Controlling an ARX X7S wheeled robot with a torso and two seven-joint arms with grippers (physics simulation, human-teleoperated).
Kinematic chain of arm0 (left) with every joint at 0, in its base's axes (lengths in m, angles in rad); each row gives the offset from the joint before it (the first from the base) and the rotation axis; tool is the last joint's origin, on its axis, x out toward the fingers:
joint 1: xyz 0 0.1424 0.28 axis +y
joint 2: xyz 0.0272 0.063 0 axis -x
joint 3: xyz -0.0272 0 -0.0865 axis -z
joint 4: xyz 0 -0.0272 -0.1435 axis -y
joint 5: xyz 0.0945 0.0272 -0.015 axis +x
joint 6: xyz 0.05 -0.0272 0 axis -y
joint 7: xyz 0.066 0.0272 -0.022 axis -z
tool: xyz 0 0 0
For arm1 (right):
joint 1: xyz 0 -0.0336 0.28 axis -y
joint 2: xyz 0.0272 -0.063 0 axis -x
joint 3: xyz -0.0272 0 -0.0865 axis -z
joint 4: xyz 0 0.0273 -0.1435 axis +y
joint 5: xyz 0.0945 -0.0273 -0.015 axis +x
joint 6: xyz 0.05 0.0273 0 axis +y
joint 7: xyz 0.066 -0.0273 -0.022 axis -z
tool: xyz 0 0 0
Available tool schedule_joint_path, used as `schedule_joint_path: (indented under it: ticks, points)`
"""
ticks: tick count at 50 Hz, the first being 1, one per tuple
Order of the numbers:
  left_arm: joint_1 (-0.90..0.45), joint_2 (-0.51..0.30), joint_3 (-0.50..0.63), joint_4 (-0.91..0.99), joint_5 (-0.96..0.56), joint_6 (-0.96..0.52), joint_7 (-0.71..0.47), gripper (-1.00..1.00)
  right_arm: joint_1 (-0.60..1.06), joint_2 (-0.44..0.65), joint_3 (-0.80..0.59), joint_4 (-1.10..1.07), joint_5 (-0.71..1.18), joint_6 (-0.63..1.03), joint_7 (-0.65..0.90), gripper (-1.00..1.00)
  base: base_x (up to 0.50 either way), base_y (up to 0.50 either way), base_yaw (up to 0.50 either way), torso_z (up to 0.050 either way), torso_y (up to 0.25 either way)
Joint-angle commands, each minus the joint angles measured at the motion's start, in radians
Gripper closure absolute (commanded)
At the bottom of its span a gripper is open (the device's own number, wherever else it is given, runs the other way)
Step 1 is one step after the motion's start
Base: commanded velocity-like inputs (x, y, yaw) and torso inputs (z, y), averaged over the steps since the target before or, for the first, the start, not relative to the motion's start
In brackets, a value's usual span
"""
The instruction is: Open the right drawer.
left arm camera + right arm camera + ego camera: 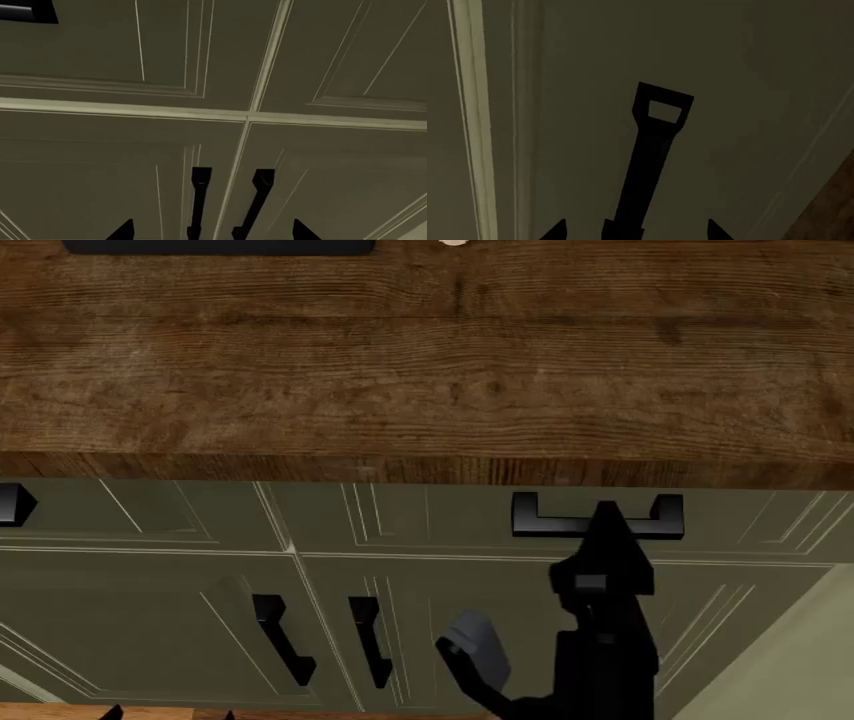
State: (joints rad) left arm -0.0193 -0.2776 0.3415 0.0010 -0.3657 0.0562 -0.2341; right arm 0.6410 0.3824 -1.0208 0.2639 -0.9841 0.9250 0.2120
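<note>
The right drawer [427, 522] is an olive-green front under the wooden counter, flush with the front beside it. Its black horizontal bar handle [598, 518] sits at the right. My right gripper [607, 525] reaches up towards that handle. In the right wrist view the handle [650, 150] runs lengthwise between the two spread fingertips [555, 231], and the right gripper [635, 231] is open with the bar still ahead of the fingertips. My left gripper [213, 231] is open and holds nothing, low in front of the cabinet doors.
The wooden countertop [427, 370] overhangs the drawers. Two vertical black door handles [283, 640] [371, 642] stand below the drawer seam, and they are also the door handles [199, 200] in the left wrist view. The twin drawer's handle [14, 505] is at far left.
</note>
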Motion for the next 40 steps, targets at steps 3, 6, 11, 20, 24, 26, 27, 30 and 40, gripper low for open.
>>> schedule_joint_path:
  ticks: [3, 6, 11, 20, 24, 26, 27, 30, 40]
  points:
    - [0.002, -0.004, 0.008, 0.007, 0.000, -0.001, -0.004, -1.00, 0.029, -0.057, 0.018, 0.164, 0.066, -0.084, 0.080, -1.00, 0.00, 0.00, 0.00, 0.000, 0.000]
    - [0.001, -0.004, 0.009, 0.004, -0.001, 0.000, -0.003, -1.00, 0.042, -0.066, 0.020, 0.202, 0.073, -0.097, 0.095, -1.00, 0.00, 0.00, 0.00, 0.000, 0.000]
    - [0.000, -0.004, 0.014, 0.001, 0.001, 0.002, -0.002, -1.00, 0.060, -0.072, 0.026, 0.225, 0.078, -0.106, 0.107, -1.00, 0.00, 0.00, 0.00, 0.000, 0.000]
    - [0.001, -0.007, 0.019, 0.006, 0.001, 0.000, -0.005, -1.00, 0.103, -0.100, 0.031, 0.328, 0.099, -0.151, 0.148, -1.00, 0.00, 0.00, 0.00, 0.000, 0.000]
    - [0.000, -0.006, 0.020, 0.001, 0.000, 0.003, -0.004, -1.00, 0.110, -0.104, 0.037, 0.347, 0.102, -0.147, 0.157, -1.00, 0.00, 0.00, 0.00, 0.000, 0.000]
    - [0.002, -0.007, 0.023, 0.003, 0.002, 0.004, -0.004, -1.00, 0.113, -0.106, 0.037, 0.358, 0.103, -0.149, 0.161, -1.00, 0.00, 0.00, 0.00, 0.000, 0.000]
    - [0.001, -0.006, 0.023, -0.003, 0.002, 0.008, -0.002, -1.00, 0.114, -0.105, 0.038, 0.359, 0.104, -0.149, 0.161, -1.00, 0.00, 0.00, 0.00, 0.000, 0.000]
    - [0.000, -0.007, 0.024, -0.001, 0.000, 0.007, -0.002, -1.00, 0.121, -0.109, 0.040, 0.377, 0.110, -0.159, 0.167, -1.00, 0.00, 0.00, 0.00, 0.000, 0.000]
    - [0.000, -0.010, 0.027, 0.000, -0.004, 0.010, -0.002, -1.00, 0.163, -0.159, 0.046, 0.529, 0.155, -0.249, 0.225, -1.00, 0.01, 0.00, 0.00, 0.000, 0.000]
